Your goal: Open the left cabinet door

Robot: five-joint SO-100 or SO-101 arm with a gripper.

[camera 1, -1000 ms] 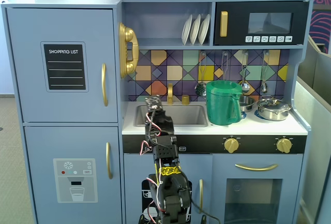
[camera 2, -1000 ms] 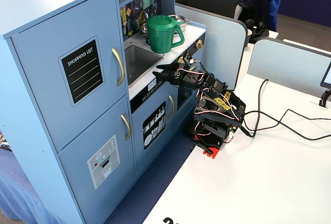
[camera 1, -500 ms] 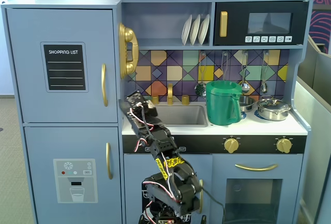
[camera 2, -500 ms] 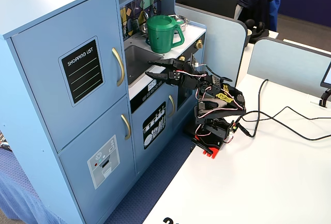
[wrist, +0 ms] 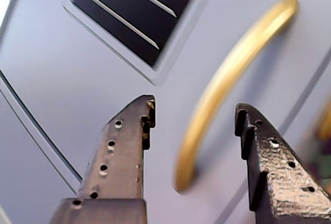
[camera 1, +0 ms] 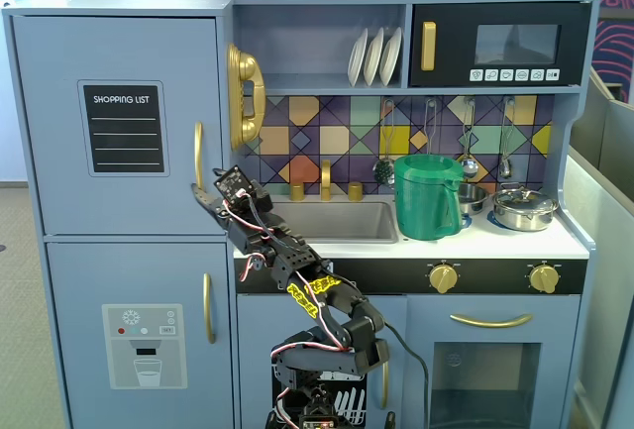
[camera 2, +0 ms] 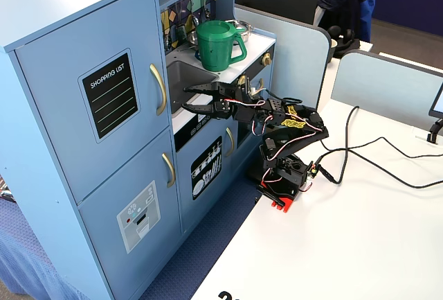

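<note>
- Pale blue-grey, the left cabinet door (camera 1: 119, 124) fills the upper left of the toy kitchen (camera 1: 515, 251) and sits flush and closed in both fixed views.
- Its black "SHOPPING LIST" panel (camera 1: 124, 128) lies left of the vertical gold handle (camera 1: 199, 161), which runs along the door's right edge.
- The black gripper (camera 1: 205, 195) is held at the lower end of that handle in a fixed view; the arm (camera 1: 307, 295) rises from its base in front of the kitchen and leans toward the door.
- In the wrist view the gripper (wrist: 194, 115) is part open, one finger on each side of the lower end of the gold handle (wrist: 227, 79), and neither finger touches it; it holds nothing.
- From the side, in a fixed view, the gripper (camera 2: 188, 98) points at the door's right edge, just right of the handle (camera 2: 158, 89), with a gap showing between them.
- Right of the door, a gold toy telephone (camera 1: 245, 95) hangs on the wall, the sink (camera 1: 337, 221) lies below it, and a green pitcher (camera 1: 428, 196) stands on the counter further right.
- Under the door is a second blue door with a water dispenser graphic (camera 1: 145, 346) and its own gold handle (camera 1: 208, 307).
</note>
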